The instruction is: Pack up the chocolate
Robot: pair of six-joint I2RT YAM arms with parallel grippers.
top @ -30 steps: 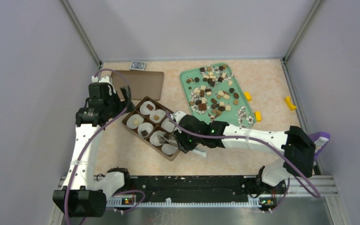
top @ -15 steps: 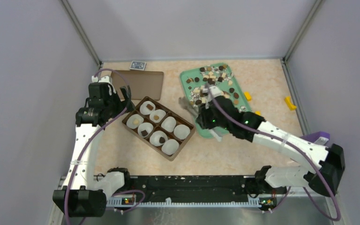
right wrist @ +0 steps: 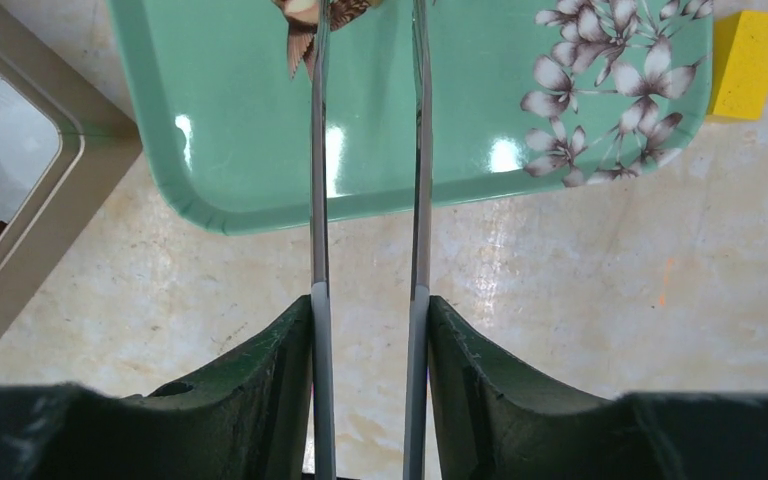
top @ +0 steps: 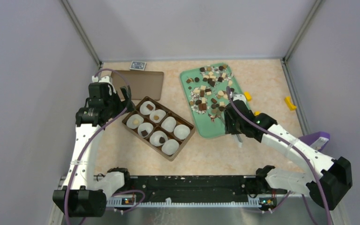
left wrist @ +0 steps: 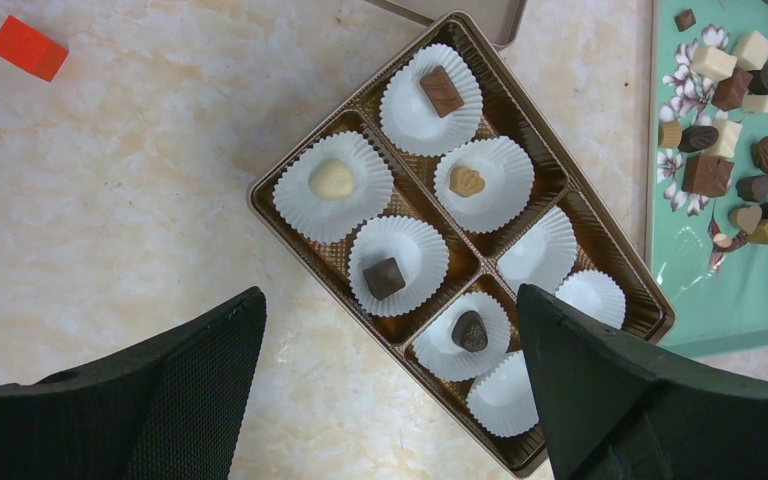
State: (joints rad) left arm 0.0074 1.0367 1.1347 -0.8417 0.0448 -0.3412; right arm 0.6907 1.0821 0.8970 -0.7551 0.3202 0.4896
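Movement first, in the top view: one second ago the right gripper [top: 226, 116] stood over the near cups of the brown box [top: 183, 143]. Now it has crossed to the near end of the green tray [top: 205, 127], where the loose chocolate [top: 211, 86] lies. I judge that one piece was delivered and the next pick begins. The left gripper [top: 122, 99] has not moved. It hangs at the far-left corner of the box, jaws wide apart, holding nothing. A yellow block [top: 258, 116] sits just beside the tray's right rim, close to the right arm, so there is little room on that side. Between tray and box lies a strip of bare table.

Left wrist view: five paper cups [left wrist: 332, 185] each carry one piece. Three empty cups [left wrist: 545, 250] are at the end nearest the tray. Both black fingers [left wrist: 200, 390] are clear of the box rim.

Right wrist view: two thin metal blades [right wrist: 318, 150] run parallel and apart, with green tray and bare table showing between them. Their tips are cut off at the top edge, so a piece held there cannot be excluded. The tray's near rim passes under the blades. The box corner shows at the left, apart from the tray.
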